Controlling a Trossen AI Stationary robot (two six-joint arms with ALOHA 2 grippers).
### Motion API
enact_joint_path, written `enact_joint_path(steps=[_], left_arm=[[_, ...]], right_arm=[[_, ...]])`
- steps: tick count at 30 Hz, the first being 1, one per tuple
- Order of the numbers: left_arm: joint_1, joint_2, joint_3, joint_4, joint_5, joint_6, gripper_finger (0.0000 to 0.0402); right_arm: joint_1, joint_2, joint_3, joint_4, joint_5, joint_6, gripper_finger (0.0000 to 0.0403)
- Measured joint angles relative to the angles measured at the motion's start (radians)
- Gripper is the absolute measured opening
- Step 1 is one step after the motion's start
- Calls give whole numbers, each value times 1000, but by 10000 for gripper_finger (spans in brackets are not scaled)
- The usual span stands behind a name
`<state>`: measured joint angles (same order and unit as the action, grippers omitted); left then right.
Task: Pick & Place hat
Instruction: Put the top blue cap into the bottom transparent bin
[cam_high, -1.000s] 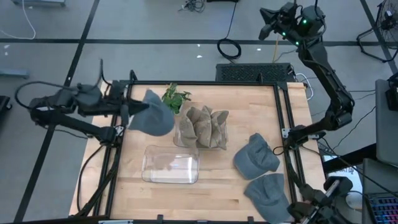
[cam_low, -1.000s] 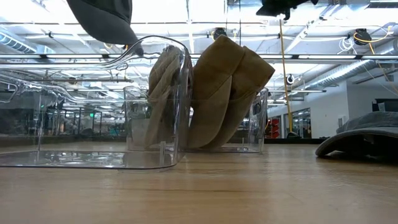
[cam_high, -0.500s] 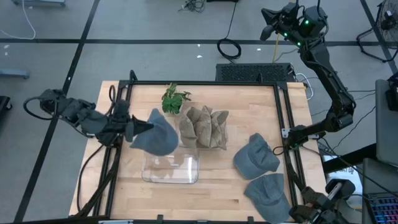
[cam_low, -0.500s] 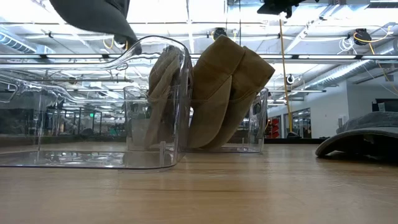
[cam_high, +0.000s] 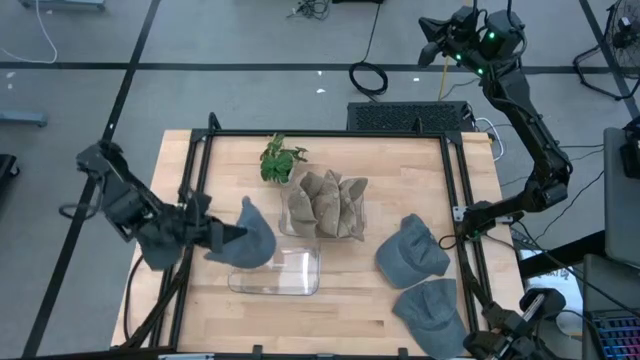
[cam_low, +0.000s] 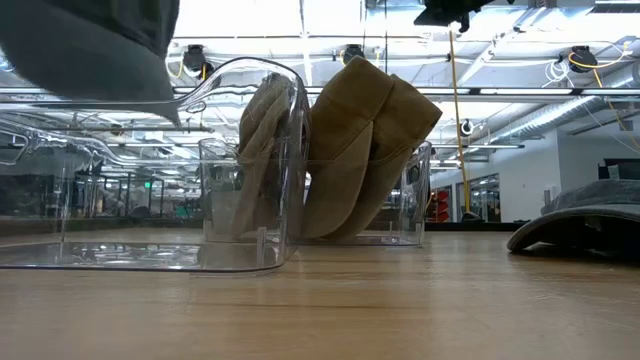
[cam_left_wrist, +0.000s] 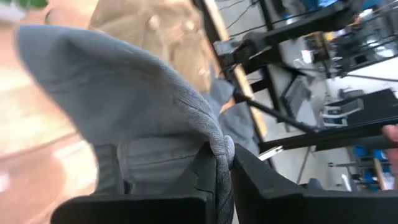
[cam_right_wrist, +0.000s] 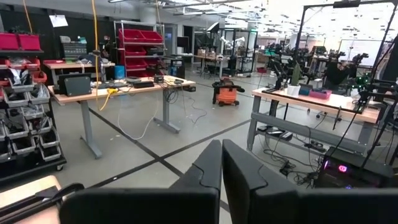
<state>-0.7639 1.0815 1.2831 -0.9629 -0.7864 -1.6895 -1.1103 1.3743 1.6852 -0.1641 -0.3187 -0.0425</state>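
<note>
My left gripper (cam_high: 222, 238) is shut on a grey hat (cam_high: 248, 238) and carries it in the air over the left end of the empty clear bin (cam_high: 290, 272). In the low view the grey hat (cam_low: 95, 45) hangs high at the left. A second clear bin (cam_high: 324, 205) holds several tan hats. Two more grey hats lie flat on the table at the right (cam_high: 410, 250) and at the near right corner (cam_high: 432, 314). My right arm waits raised far beyond the table's far right corner, its gripper (cam_right_wrist: 222, 163) shut. My left gripper pinches a bunched fold of the grey hat's fabric (cam_left_wrist: 219, 146) between its two fingers (cam_left_wrist: 208, 169). It comes slanting down from the table's left. The hat is lifted clear and spreads out beyond and below the fingers.
A small green plant (cam_high: 280, 157) stands near the far edge, beside the bin of tan hats. A black frame rail (cam_high: 190, 200) runs along the table's left and right sides. Bare wood lies between the empty bin and the grey hats on the right.
My left arm has swung toward the table's near edge and dropped lower, carrying the grey hat from beside the plant to over the left end of the empty bin. The gripper has stayed shut on the hat.
</note>
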Motion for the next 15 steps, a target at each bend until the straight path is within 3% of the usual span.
enact_joint_path(steps=[15], left_arm=[[-132, 142, 0, -274, 1, -571, 21]], right_arm=[[16, 0, 0, 1, 0, 1, 0]])
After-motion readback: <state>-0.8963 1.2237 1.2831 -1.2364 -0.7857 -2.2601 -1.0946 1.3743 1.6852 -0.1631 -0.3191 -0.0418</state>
